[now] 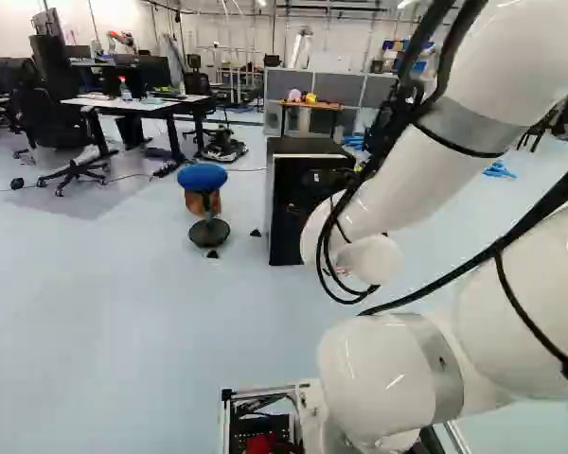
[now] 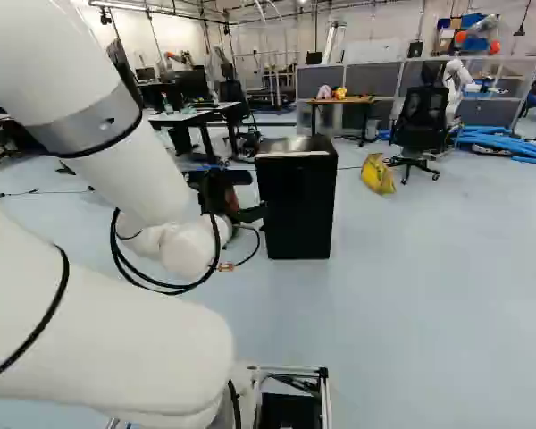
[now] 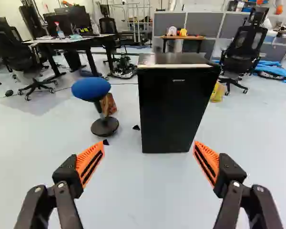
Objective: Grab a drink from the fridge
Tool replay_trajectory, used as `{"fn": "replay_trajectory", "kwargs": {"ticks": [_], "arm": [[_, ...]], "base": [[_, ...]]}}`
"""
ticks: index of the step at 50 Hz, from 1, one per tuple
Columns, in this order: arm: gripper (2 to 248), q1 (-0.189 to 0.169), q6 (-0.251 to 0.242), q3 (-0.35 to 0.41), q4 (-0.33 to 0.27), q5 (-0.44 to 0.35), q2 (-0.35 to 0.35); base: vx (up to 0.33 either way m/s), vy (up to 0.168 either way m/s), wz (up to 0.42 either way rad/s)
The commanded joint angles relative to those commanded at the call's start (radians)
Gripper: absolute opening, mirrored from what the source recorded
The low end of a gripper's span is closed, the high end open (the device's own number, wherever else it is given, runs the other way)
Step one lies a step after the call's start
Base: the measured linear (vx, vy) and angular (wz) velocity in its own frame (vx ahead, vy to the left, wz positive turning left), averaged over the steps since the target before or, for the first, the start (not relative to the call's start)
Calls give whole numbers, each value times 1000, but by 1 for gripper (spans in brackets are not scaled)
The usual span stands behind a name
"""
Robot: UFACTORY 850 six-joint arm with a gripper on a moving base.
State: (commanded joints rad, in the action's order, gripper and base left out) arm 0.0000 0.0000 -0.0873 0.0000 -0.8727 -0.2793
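Observation:
My gripper [image 2: 248, 213] shows as a dark shape beside the fridge [image 2: 297, 204] in the right base view, partly hidden by the arm. In the wrist view the gripper [image 3: 148, 143] has its orange-padded fingers wide apart, with nothing between them. The fridge [image 3: 174, 107], a small black box with a closed front, stands on the floor ahead, apart from the fingers. It also appears left of the arm in the left base view. No drink can be seen; the inside of the fridge is hidden.
A blue-topped stool [image 3: 91, 89] stands beside the fridge, with small dark pieces on the floor between them. Desks [image 1: 137, 106] and chairs are farther back. Beyond the fridge are a yellow bag [image 2: 377, 173], an office chair [image 2: 422, 121] and another robot [image 2: 456, 89].

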Motion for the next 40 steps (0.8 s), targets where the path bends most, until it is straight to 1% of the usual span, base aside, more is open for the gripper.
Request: {"fn": "replay_trajectory", "kwargs": {"ticks": [25, 30, 40], "arm": [[247, 0, 0, 0, 0, 0, 0], [247, 0, 0, 0, 0, 0, 0], [247, 0, 0, 0, 0, 0, 0]], "base": [[1, -1, -14], [38, 6, -106], [66, 12, 3]]}}
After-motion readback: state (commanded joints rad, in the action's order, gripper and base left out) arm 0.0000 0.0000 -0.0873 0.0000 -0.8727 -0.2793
